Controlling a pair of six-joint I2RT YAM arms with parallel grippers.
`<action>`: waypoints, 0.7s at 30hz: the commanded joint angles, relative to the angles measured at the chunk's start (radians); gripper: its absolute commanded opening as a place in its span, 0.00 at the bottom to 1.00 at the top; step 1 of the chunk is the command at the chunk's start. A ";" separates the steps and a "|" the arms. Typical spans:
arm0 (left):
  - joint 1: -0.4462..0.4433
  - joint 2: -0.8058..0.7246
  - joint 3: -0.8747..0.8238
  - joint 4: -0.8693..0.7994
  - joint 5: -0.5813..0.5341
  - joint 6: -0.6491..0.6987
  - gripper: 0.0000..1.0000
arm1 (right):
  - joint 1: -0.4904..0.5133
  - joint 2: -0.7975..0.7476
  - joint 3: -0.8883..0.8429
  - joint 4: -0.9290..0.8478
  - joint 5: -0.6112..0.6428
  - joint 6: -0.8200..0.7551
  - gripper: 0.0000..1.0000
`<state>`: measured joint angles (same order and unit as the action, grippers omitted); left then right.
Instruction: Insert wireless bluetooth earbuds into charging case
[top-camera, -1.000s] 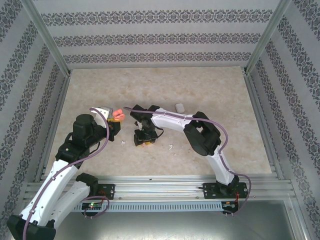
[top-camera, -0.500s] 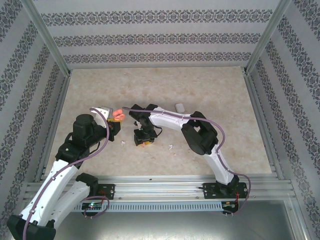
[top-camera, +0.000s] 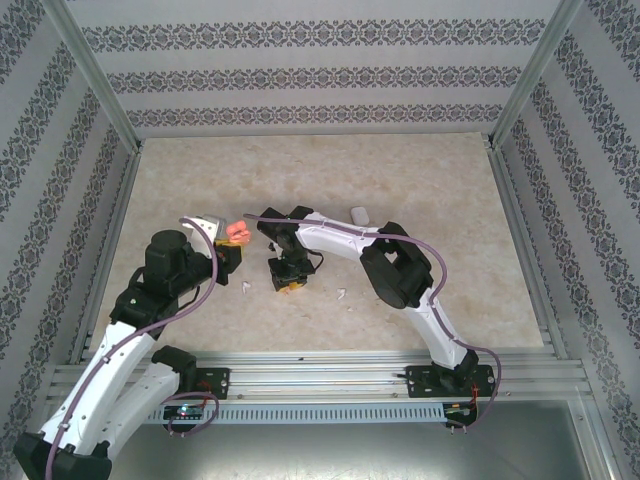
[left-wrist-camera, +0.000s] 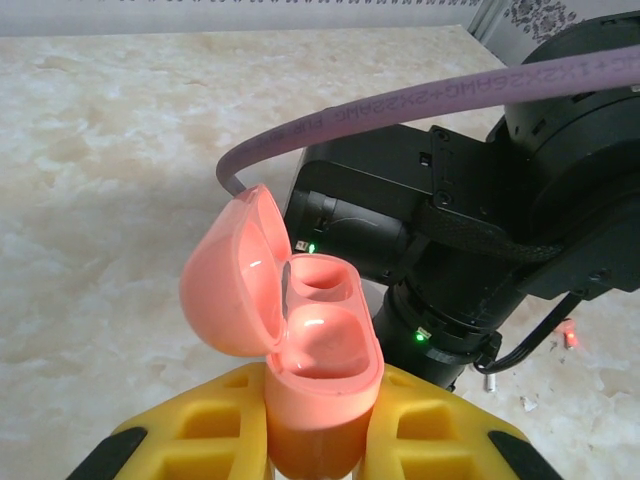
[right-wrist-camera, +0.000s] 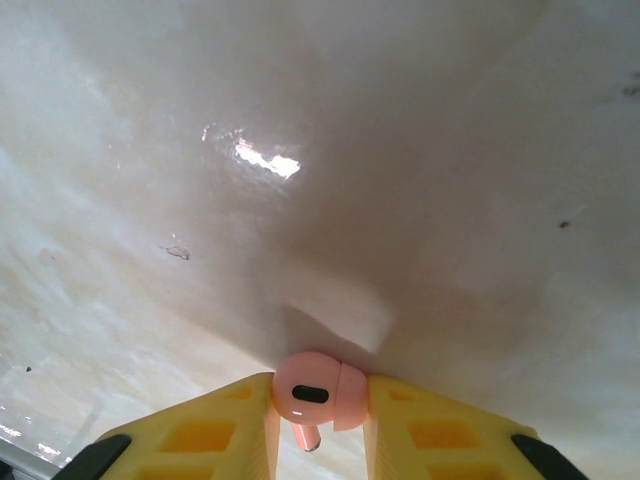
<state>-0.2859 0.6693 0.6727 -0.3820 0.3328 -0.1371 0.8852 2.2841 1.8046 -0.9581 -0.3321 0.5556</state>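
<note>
Clamped narrow in the left jaws, by its lower half: the salmon-pink case (left-wrist-camera: 310, 370), raised off the bench (top-camera: 430, 180), lid (left-wrist-camera: 232, 275) thrown back, both wells (left-wrist-camera: 322, 280) plainly empty; pinched nearly together in the right jaws, low and just right of the case on its near side: one pink earbud (right-wrist-camera: 315, 392), bulb poking out past the pads, stem tucked back between them; cannot tell whether clear of the bench or resting on it.

Likely trouble first at that pinch; rounded, glossy bulb, caught only near the tips, so apt to squirt out or swivel on the lift; once dropped, awkward to recover among the small white earbuds, one (top-camera: 247, 287) just nearer than the case, another (top-camera: 341, 294) well to its right. Next, orientation; stem pointing back into the jaws rather than toward a well, so probably no straight entry without tilting the wrist, and a risk of jamming the bulb on the rim. Also the wrong well, if mirrored shapes; impossible to judge from here. Then the case itself; pushed from above, could slide or rock in its hold; brushed by the incoming arm, could have the lid knocked closed.
</note>
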 joint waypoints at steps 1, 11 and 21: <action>0.007 -0.022 -0.012 -0.003 0.030 0.016 0.00 | -0.001 -0.015 -0.038 0.065 0.039 -0.022 0.25; 0.008 -0.025 -0.037 0.059 0.100 0.010 0.00 | -0.026 -0.191 -0.161 0.174 0.133 -0.029 0.23; 0.007 -0.027 -0.094 0.251 0.208 -0.001 0.00 | -0.035 -0.375 -0.293 0.316 0.194 0.002 0.22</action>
<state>-0.2859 0.6559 0.5930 -0.2607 0.4805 -0.1379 0.8543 1.9774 1.5520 -0.7044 -0.1822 0.5465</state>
